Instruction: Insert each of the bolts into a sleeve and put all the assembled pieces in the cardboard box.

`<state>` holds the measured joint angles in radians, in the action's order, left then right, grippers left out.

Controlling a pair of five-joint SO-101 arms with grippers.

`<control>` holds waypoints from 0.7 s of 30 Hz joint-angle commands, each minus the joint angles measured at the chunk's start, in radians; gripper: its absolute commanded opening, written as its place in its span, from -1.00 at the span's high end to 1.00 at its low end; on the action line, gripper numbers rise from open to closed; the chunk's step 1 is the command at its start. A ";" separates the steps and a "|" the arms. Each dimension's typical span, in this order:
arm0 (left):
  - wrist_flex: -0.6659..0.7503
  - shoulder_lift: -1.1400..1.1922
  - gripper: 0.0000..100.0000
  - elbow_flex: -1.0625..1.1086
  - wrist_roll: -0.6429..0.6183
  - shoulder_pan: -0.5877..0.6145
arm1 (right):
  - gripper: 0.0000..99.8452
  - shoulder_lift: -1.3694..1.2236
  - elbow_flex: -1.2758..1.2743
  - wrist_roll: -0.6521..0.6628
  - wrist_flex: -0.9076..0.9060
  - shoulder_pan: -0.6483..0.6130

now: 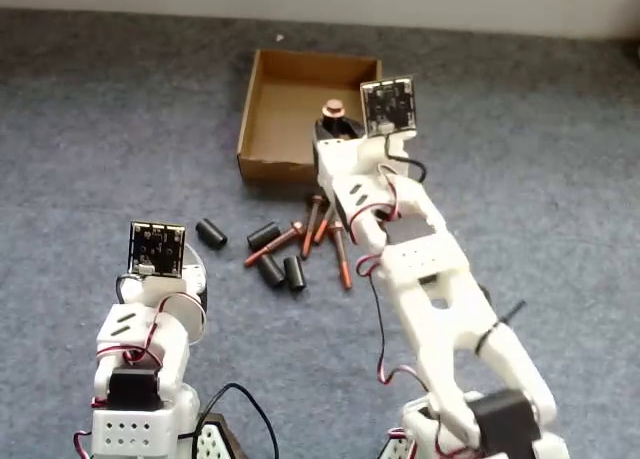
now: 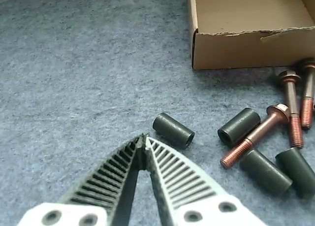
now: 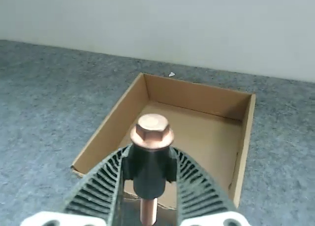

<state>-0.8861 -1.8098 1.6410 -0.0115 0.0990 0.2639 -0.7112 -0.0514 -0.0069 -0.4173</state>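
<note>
My right gripper point(image 3: 149, 163) is shut on an assembled piece, a black sleeve point(image 3: 149, 173) with a copper bolt point(image 3: 152, 131) standing head-up through it. In the high view that piece point(image 1: 332, 112) hangs over the near side of the open cardboard box point(image 1: 262, 99). My left gripper point(image 2: 143, 140) is shut on nothing, low over the carpet, its tips just short of a loose black sleeve point(image 2: 173, 130). More sleeves point(image 1: 271, 270) and copper bolts point(image 1: 342, 254) lie scattered in front of the box.
Grey carpet covers the whole floor, with open room left of the box wall point(image 2: 246, 46) and around the left arm point(image 1: 140, 349). The right arm point(image 1: 440, 289) stretches over the right part of the loose pile. A pale wall runs along the far edge.
</note>
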 commanded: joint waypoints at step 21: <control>0.021 -0.010 0.99 -0.005 -0.003 0.013 | 0.77 -0.351 0.294 0.008 -0.033 0.038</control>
<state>-0.8861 -1.8098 1.6410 -0.0115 0.0990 -0.1227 -0.4780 -0.0514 -0.0299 -0.3913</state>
